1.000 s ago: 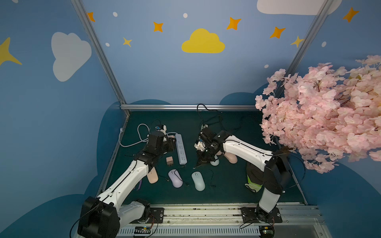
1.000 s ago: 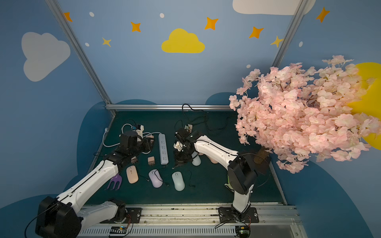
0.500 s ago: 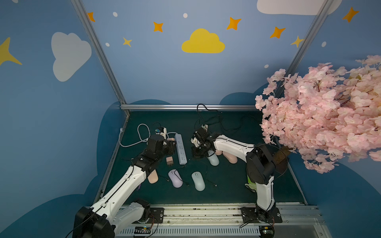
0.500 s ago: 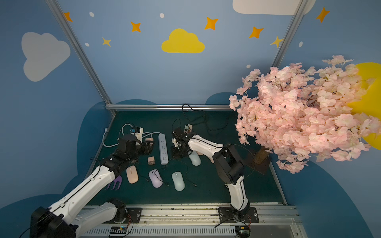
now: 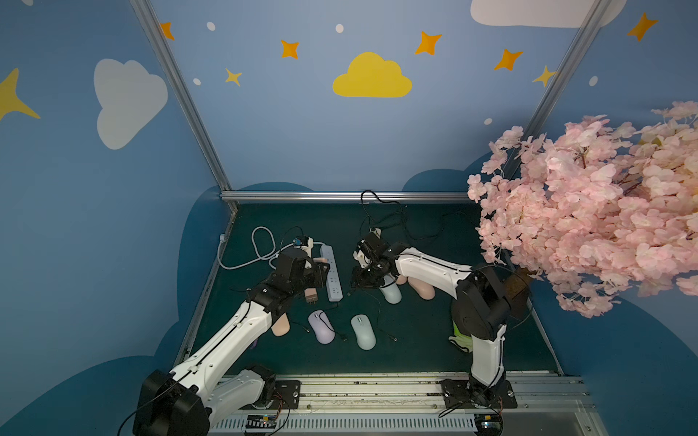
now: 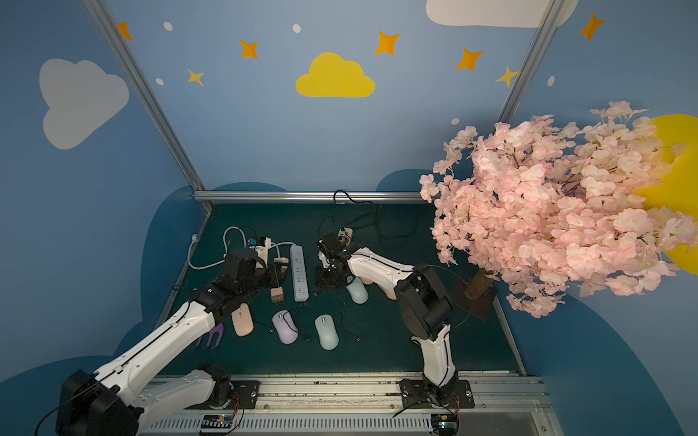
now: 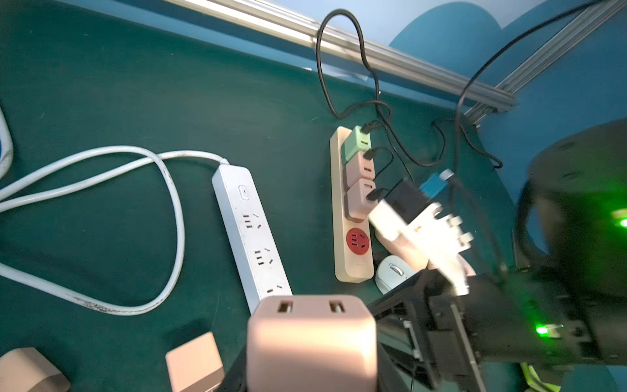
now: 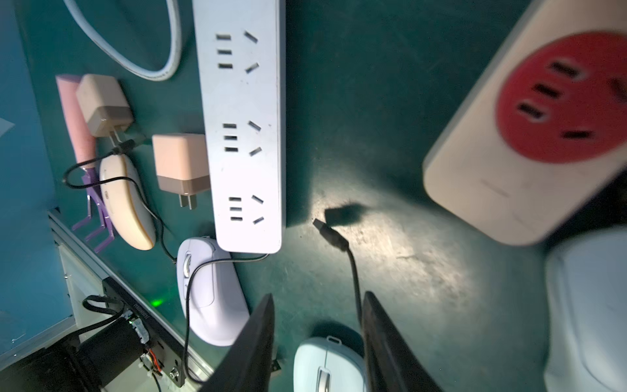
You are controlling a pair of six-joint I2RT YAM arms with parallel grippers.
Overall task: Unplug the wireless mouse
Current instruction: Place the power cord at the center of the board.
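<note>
Right gripper (image 8: 318, 295) open over the loose USB plug (image 8: 330, 234).
Plug sits between white strip (image 8: 244, 135) and beige strip (image 8: 475, 190), in no socket, so nothing needs holding; cable (image 8: 354, 278) runs past the pale blue mouse (image 8: 325, 366) to another loose end. Left gripper (image 5: 319, 270) clamps pink charger (image 7: 310, 339).

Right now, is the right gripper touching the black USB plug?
Apart. The right wrist view shows the USB plug ahead of the open right gripper, with bare green mat between them.

right pincer (image 8: 318, 297): shut → parted | USB plug (image 8: 330, 234): released, lying on mat (image 8: 407, 169)
</note>
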